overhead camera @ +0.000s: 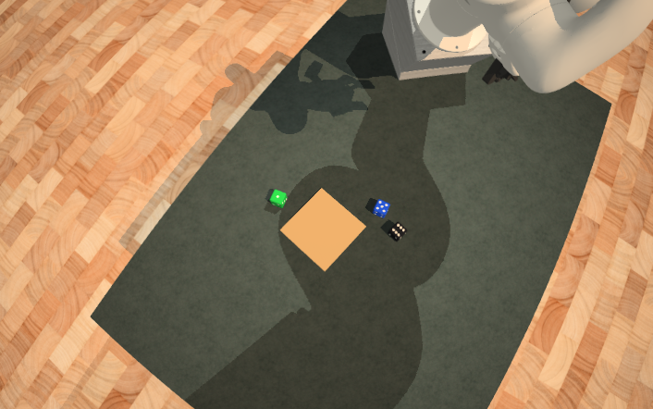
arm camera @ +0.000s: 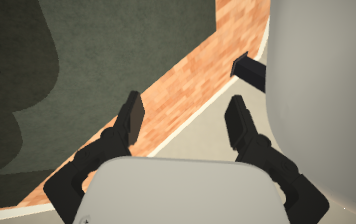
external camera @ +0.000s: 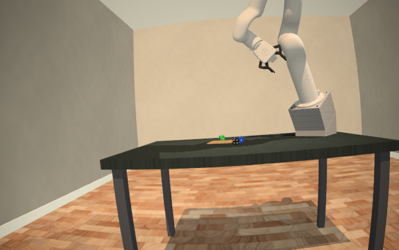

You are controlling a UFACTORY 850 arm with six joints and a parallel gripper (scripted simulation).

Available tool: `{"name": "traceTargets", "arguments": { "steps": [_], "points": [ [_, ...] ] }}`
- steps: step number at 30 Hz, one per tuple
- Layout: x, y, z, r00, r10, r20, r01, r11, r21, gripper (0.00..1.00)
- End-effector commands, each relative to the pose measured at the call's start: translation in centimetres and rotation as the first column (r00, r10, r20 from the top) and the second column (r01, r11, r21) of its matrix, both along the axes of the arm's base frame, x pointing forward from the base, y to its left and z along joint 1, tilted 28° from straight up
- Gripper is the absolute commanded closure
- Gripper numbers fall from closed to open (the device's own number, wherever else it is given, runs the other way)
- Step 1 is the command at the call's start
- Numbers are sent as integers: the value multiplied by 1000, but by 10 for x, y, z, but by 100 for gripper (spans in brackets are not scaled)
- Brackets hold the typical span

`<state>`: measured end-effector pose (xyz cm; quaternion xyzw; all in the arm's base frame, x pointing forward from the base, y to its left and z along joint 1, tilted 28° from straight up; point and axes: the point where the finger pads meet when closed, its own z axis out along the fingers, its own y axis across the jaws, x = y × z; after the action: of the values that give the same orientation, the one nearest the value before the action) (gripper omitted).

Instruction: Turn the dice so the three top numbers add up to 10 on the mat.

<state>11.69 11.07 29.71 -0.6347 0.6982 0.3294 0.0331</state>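
Observation:
An orange square mat (overhead camera: 323, 229) (external camera: 219, 142) lies flat mid-table. A green die (overhead camera: 278, 197) (external camera: 221, 137) sits on the table just off the mat's left corner, one pip up. A blue die (overhead camera: 380, 206) (external camera: 241, 139) and a black die (overhead camera: 397, 230) (external camera: 235, 141) sit close together on the table off the mat's right corner, each with several pips up. My gripper (external camera: 275, 62) (arm camera: 184, 103) is open and empty. It hangs high above the table near the arm's base, far from the dice. In the top view the arm mostly hides it.
The dark table (overhead camera: 506, 192) (external camera: 264, 152) carries the robot's grey base (overhead camera: 424, 48) (external camera: 313, 120) at its far end. The wrist view looks past the table edge to the wooden floor (arm camera: 190, 85) and a black object (arm camera: 248, 72).

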Motion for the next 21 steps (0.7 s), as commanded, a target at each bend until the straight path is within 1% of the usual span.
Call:
{"name": "traceTargets", "arguments": {
  "steps": [1, 3, 5, 7, 9, 12, 13, 14, 17, 19, 20, 21],
  "points": [
    [0, 0, 0, 1000, 0, 1, 0, 1000, 0, 0],
    [1, 0, 0, 1000, -1, 1, 1, 1000, 0, 0],
    [7, 1, 1, 1000, -26, -2, 26, 1000, 0, 0],
    [28, 5, 2, 994, -108, -11, 108, 994, -1, 0],
    [58, 8, 2, 975, -222, -26, 222, 975, -6, 0],
    [90, 10, 1, 938, -344, -45, 343, 939, -14, 0],
    [93, 10, 1, 935, -353, -46, 352, 936, -15, 0],
    [113, 9, -1, 903, -425, -59, 424, 905, -23, 0],
    [145, 6, -6, 843, -532, -79, 530, 847, -38, 0],
    [145, 6, -6, 843, -532, -79, 530, 847, -38, 0],
    [157, 4, -8, 816, -571, -87, 569, 821, -45, 0],
    [181, 0, -14, 755, -647, -103, 645, 762, -62, 0]
  ]
}}
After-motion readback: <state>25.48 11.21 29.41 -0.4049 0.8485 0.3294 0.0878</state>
